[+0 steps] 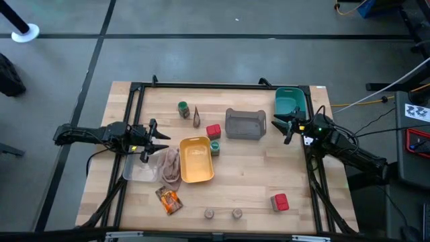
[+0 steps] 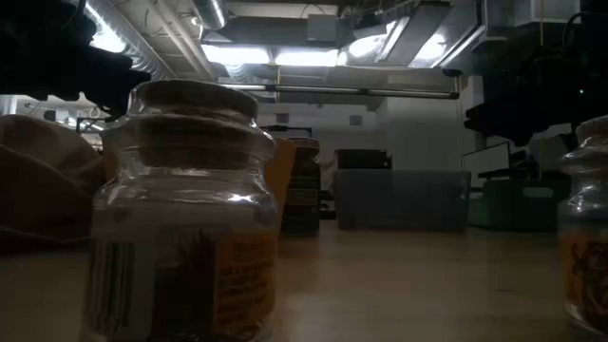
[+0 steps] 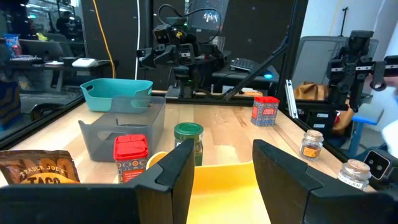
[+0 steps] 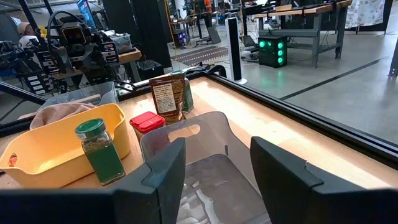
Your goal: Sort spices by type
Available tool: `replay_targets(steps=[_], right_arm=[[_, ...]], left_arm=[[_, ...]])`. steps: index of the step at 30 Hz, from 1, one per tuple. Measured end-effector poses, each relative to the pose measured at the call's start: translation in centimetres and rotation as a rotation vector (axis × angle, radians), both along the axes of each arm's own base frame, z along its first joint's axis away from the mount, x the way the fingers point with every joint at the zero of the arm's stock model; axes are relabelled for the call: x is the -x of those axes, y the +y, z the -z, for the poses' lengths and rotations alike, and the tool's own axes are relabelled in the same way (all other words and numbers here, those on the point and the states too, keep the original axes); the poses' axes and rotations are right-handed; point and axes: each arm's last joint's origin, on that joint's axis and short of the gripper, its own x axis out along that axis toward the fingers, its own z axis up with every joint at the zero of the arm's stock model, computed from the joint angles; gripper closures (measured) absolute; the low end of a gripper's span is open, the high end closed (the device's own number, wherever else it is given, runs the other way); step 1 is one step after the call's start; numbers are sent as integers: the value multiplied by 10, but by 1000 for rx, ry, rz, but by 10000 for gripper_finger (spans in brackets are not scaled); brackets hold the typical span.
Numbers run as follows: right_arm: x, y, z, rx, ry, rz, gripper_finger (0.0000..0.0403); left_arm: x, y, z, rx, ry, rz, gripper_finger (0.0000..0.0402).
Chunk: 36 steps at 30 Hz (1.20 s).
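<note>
My left gripper (image 1: pixel 153 138) (image 3: pixel 222 155) is open and empty over the table's left side, beside the yellow tray (image 1: pixel 196 161). My right gripper (image 1: pixel 287 126) (image 4: pixel 214 152) is open and empty at the right, by the grey tray (image 1: pixel 245 124). One green-lidded jar (image 1: pixel 183 109) and the dark sachet (image 1: pixel 196 117) stand at the far side. A red block (image 1: pixel 213 131) and the second green-lidded jar (image 1: pixel 215 148) stand between the trays. The orange-brown sachet (image 1: pixel 168 199), two tiny round jars (image 1: pixel 209 214) (image 1: pixel 237 213) and the second red block (image 1: pixel 280 202) lie near the front edge.
A teal tray (image 1: pixel 291 101) stands at the far right. A beige cloth (image 1: pixel 170 165) lies over a clear tray (image 1: pixel 140 169) left of the yellow tray. A black frame (image 1: pixel 201 86) runs round the table. Bare wood shows at the table's middle right (image 1: pixel 255 175).
</note>
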Motion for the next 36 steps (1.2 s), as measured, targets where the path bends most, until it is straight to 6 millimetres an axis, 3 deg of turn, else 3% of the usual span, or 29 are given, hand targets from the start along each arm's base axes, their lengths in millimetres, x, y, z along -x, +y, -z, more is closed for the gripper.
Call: replay_targets(steps=[36], right_arm=[[0, 0, 0, 2, -5, -4, 221]], left_arm=[[0, 0, 0, -86, -3, 0, 254]])
